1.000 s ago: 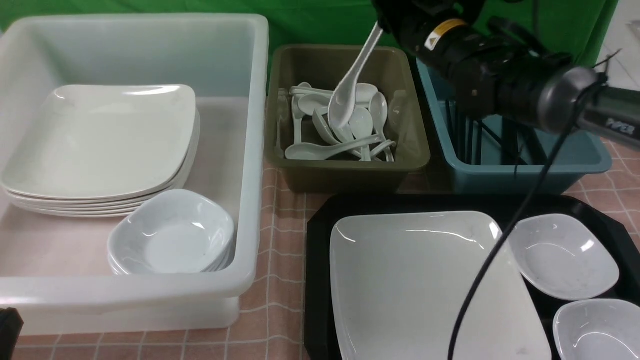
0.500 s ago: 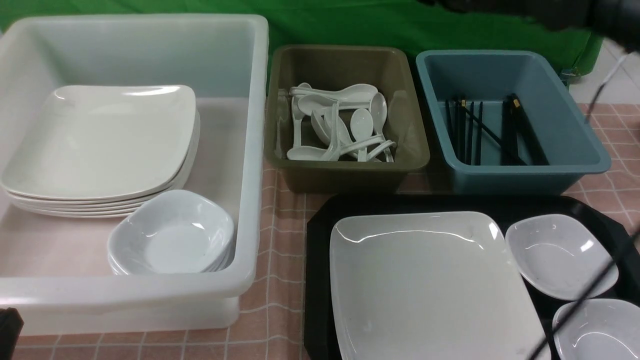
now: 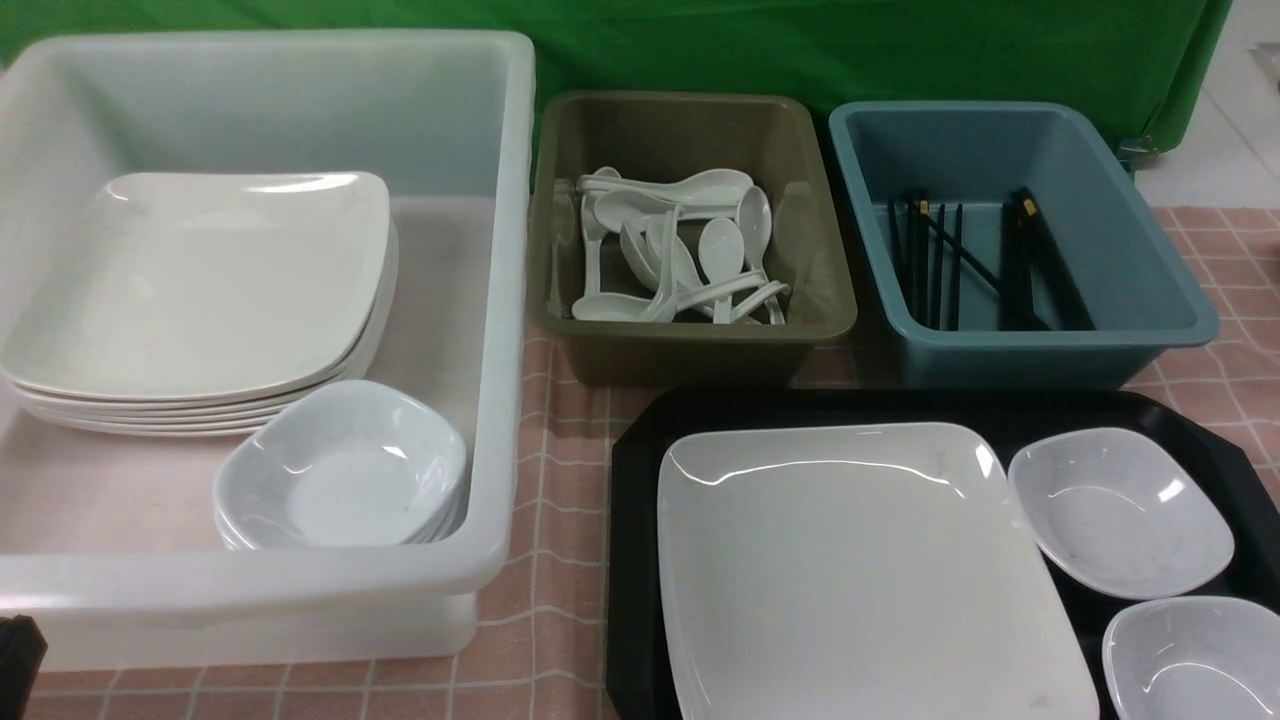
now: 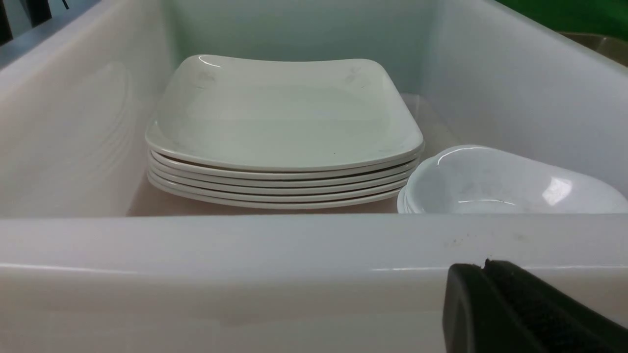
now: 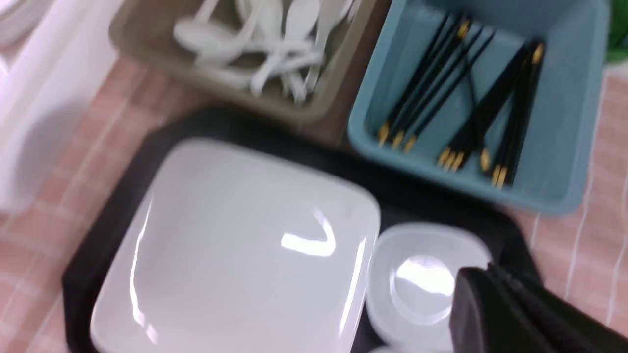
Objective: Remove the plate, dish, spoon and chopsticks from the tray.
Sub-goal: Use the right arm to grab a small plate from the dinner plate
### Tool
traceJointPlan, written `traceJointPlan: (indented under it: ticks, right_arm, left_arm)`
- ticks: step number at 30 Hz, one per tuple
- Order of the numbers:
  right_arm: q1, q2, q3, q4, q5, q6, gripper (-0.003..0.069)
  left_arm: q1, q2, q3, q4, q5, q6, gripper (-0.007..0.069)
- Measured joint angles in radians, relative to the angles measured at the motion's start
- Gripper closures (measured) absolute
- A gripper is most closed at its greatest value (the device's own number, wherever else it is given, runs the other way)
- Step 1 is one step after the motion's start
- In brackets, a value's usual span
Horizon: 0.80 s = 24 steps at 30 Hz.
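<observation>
Plate (image 3: 850,570), white, on black tray (image 3: 635,520) beside two small dishes (image 3: 1120,512) (image 3: 1195,655); spoons (image 3: 722,250) in olive tub (image 3: 690,355), chopsticks (image 3: 1020,270) in blue tub (image 3: 1000,360) behind; left end effector (image 4: 483,268) closed and empty, right end effector (image 5: 483,274) closed and empty above the tray.
</observation>
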State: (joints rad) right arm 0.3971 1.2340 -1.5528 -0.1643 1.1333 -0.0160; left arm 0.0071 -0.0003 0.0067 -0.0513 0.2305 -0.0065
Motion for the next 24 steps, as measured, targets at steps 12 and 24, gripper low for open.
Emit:
traceJointPlan:
  ticks: [12, 24]
  right_arm:
    - [0.000, -0.107, 0.845, 0.060, -0.161, 0.016, 0.0345]
    - [0.000, 0.043, 0.902, 0.033, -0.413, -0.008, 0.0180]
  left_arm:
    - [0.000, 0.000, 0.000, 0.000, 0.000, -0.001, 0.0620]
    - [0.000, 0.000, 0.000, 0.000, 0.000, -0.001, 0.0620]
